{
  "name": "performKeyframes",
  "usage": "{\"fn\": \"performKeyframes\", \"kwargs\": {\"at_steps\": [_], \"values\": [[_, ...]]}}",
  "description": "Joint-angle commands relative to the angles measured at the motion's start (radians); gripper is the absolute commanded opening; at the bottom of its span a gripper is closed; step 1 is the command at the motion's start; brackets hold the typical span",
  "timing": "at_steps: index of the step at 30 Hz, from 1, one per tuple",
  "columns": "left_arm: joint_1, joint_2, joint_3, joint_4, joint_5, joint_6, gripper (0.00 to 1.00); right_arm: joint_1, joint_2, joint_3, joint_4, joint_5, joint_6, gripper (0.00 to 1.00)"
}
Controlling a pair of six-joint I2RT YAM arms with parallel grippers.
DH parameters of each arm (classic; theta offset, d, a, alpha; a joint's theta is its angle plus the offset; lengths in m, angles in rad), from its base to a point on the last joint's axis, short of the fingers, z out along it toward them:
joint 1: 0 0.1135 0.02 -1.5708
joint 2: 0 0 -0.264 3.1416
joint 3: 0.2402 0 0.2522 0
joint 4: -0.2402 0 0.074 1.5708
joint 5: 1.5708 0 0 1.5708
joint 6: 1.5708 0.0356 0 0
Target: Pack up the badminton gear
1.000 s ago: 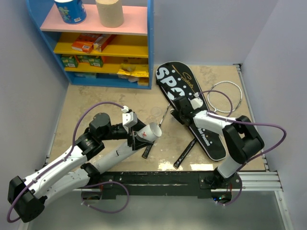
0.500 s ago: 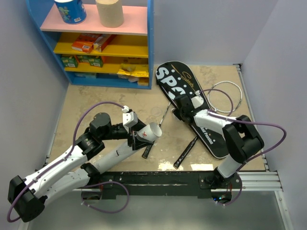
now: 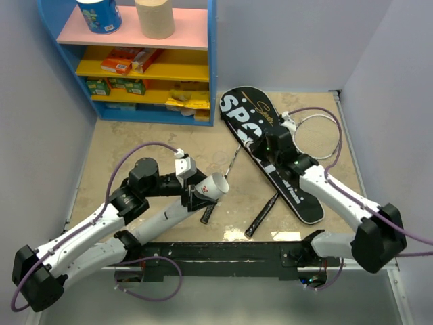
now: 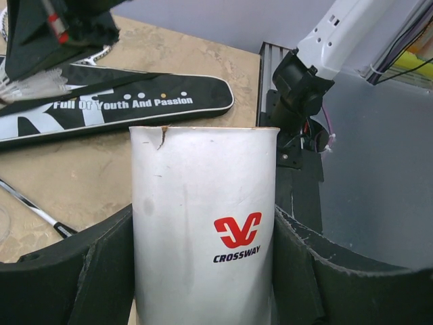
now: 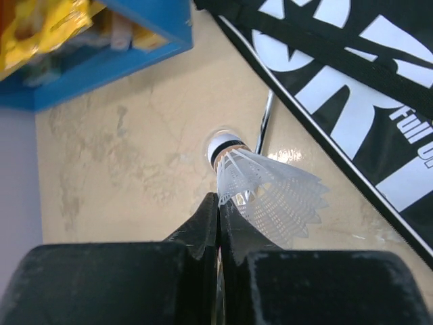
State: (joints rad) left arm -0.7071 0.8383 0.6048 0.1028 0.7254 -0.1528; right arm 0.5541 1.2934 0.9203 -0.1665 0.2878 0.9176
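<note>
My left gripper (image 3: 195,192) (image 4: 203,237) is clamped around a long white tube (image 3: 211,187) (image 4: 203,203) lettered CROSSWAY, holding it tilted above the table with its open end toward the bag. My right gripper (image 3: 262,144) (image 5: 218,200) is shut on the skirt edge of a white shuttlecock (image 5: 270,193), above the black SPORT bag (image 3: 270,159) (image 5: 352,74) (image 4: 115,105). One racket's white head (image 3: 318,134) shows beyond the bag and its black handle (image 3: 261,215) in front of it. A second racket's shaft (image 3: 232,161) (image 5: 265,122) and handle (image 3: 207,214) lie left of the bag.
A blue shelf unit (image 3: 211,61) stands at the back left with small coloured boxes (image 3: 125,62) and a blue roll (image 3: 99,15) and a tan roll (image 3: 154,17) on top. Grey walls close in both sides. The metal base rail (image 3: 365,254) runs along the near edge.
My right arm has stretched out and lifted its gripper, shut on the shuttlecock, nearly straight up. The left arm and the tube have barely moved.
</note>
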Motion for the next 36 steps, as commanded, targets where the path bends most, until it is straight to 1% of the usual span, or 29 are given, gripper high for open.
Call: {"fn": "performKeyframes", "kwargs": {"at_steps": [1, 2, 4, 5, 6, 8, 9, 12, 13, 14, 16, 17, 18, 21, 23, 28, 32, 36], "values": [[-0.002, 0.018, 0.049, 0.005, 0.011, 0.056, 0.06, -0.006, -0.112, 0.063, -0.111, -0.160, -0.247, 0.00], [-0.003, 0.025, 0.055, -0.002, 0.014, 0.064, 0.06, -0.006, -0.147, 0.074, -0.148, -0.220, -0.278, 0.00], [-0.002, 0.030, 0.059, -0.014, 0.022, 0.070, 0.06, -0.006, -0.169, 0.123, -0.206, -0.281, -0.357, 0.00], [-0.003, 0.033, 0.062, -0.015, 0.026, 0.078, 0.06, -0.006, -0.183, 0.141, -0.262, -0.309, -0.387, 0.00], [-0.005, 0.035, 0.064, -0.028, 0.025, 0.084, 0.06, -0.005, -0.189, 0.185, -0.296, -0.378, -0.437, 0.00], [-0.008, 0.042, 0.076, -0.049, 0.020, 0.108, 0.07, -0.005, -0.213, 0.221, -0.367, -0.444, -0.483, 0.00], [-0.011, 0.047, 0.078, -0.072, 0.011, 0.114, 0.07, -0.003, -0.224, 0.250, -0.386, -0.500, -0.514, 0.00], [-0.017, 0.061, 0.087, -0.097, 0.008, 0.131, 0.07, -0.003, -0.264, 0.308, -0.455, -0.578, -0.566, 0.00], [-0.020, 0.064, 0.087, -0.098, 0.008, 0.133, 0.07, -0.005, -0.267, 0.324, -0.478, -0.623, -0.585, 0.00], [-0.025, 0.067, 0.087, -0.100, 0.008, 0.136, 0.07, -0.003, -0.269, 0.340, -0.529, -0.640, -0.601, 0.00], [-0.029, 0.076, 0.089, -0.101, 0.009, 0.140, 0.08, 0.000, -0.267, 0.388, -0.582, -0.689, -0.655, 0.00], [-0.032, 0.077, 0.092, -0.101, 0.008, 0.145, 0.08, 0.001, -0.267, 0.397, -0.620, -0.703, -0.669, 0.00], [-0.034, 0.081, 0.093, -0.133, 0.008, 0.147, 0.08, 0.004, -0.267, 0.410, -0.636, -0.717, -0.695, 0.00], [-0.034, 0.085, 0.095, -0.140, 0.006, 0.148, 0.08, 0.016, -0.264, 0.408, -0.671, -0.789, -0.729, 0.00], [-0.035, 0.082, 0.093, -0.140, 0.002, 0.147, 0.07, 0.042, -0.270, 0.400, -0.671, -0.805, -0.729, 0.00], [-0.035, 0.076, 0.092, -0.138, -0.004, 0.148, 0.08, 0.113, -0.260, 0.387, -0.663, -0.785, -0.709, 0.00], [-0.037, 0.074, 0.092, -0.134, -0.003, 0.147, 0.08, 0.210, -0.244, 0.356, -0.622, -0.750, -0.672, 0.00], [-0.038, 0.065, 0.089, -0.130, -0.003, 0.147, 0.08, 0.224, -0.229, 0.324, -0.588, -0.730, -0.658, 0.00]]}}
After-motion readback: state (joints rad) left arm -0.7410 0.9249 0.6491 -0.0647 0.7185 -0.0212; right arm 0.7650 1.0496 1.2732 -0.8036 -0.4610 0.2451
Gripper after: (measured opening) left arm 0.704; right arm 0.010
